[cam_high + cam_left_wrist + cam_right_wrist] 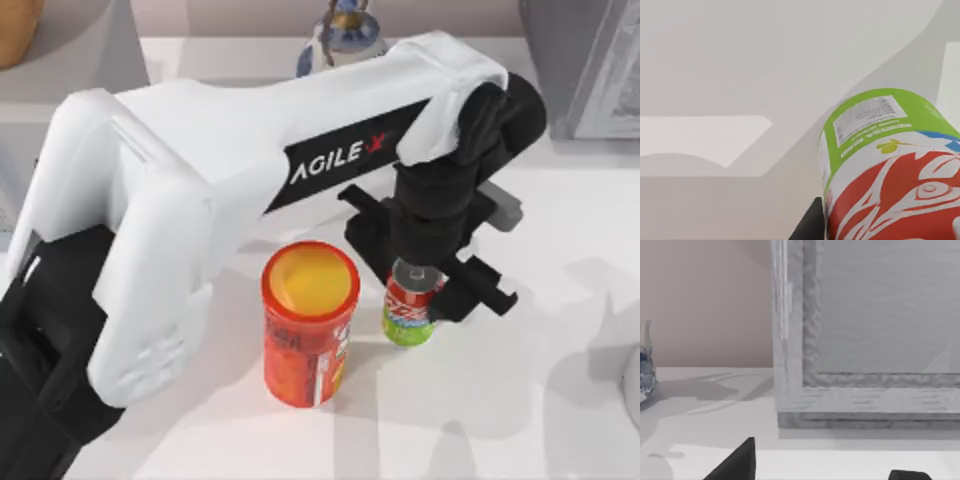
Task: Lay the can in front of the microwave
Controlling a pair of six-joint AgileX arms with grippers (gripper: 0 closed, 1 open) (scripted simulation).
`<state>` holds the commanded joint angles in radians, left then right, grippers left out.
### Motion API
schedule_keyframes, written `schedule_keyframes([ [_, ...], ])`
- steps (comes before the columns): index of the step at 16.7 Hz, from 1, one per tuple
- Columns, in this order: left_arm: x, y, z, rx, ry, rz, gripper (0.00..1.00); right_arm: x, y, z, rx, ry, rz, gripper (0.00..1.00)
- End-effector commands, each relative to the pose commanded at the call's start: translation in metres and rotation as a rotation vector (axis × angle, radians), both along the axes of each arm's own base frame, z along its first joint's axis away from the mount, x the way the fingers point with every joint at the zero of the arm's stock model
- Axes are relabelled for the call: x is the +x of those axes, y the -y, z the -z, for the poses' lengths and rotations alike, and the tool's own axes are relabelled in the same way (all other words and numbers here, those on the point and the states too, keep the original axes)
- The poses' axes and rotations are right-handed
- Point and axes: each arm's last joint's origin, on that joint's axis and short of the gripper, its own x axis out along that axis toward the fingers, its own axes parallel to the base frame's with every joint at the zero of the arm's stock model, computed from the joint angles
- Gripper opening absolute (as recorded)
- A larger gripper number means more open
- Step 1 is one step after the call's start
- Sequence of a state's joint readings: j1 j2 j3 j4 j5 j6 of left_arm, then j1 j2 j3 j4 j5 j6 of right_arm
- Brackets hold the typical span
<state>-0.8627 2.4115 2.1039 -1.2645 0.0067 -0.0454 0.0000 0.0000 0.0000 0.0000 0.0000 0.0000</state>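
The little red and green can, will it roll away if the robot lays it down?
Probably. The can is a smooth round cylinder, so on its side it could roll across the flat table. Upright as now, it looks narrow and might tip if nudged toward the orange canister.

a white tabletop (560, 400) carries soft grey shadows; behind it stands what looks like a plain pinkish wall (705, 300).
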Motion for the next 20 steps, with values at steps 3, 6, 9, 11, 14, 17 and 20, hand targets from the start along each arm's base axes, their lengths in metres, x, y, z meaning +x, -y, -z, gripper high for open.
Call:
schedule_keyframes([
  [3,0.000,0.000,0.000,0.000,0.000,0.000,0.00,0.000,0.000,0.000,0.000,0.000,0.000,1.00],
  [6,0.000,0.000,0.000,0.000,0.000,0.000,0.00,0.000,0.000,0.000,0.000,0.000,0.000,1.00],
  [9,0.000,0.000,0.000,0.000,0.000,0.000,0.00,0.000,0.000,0.000,0.000,0.000,0.000,1.00],
  [11,0.000,0.000,0.000,0.001,-0.001,0.000,0.00,0.000,0.000,0.000,0.000,0.000,0.000,1.00],
  [14,0.002,0.000,-0.010,0.000,0.000,-0.004,0.00,0.000,0.000,0.000,0.000,0.000,0.000,1.00],
  [17,0.001,0.000,-0.031,-0.001,0.000,-0.002,0.00,0.000,0.000,0.000,0.000,0.000,0.000,1.00],
  [20,0.000,0.000,-0.040,0.001,-0.001,0.000,0.00,0.000,0.000,0.000,0.000,0.000,0.000,1.00],
])
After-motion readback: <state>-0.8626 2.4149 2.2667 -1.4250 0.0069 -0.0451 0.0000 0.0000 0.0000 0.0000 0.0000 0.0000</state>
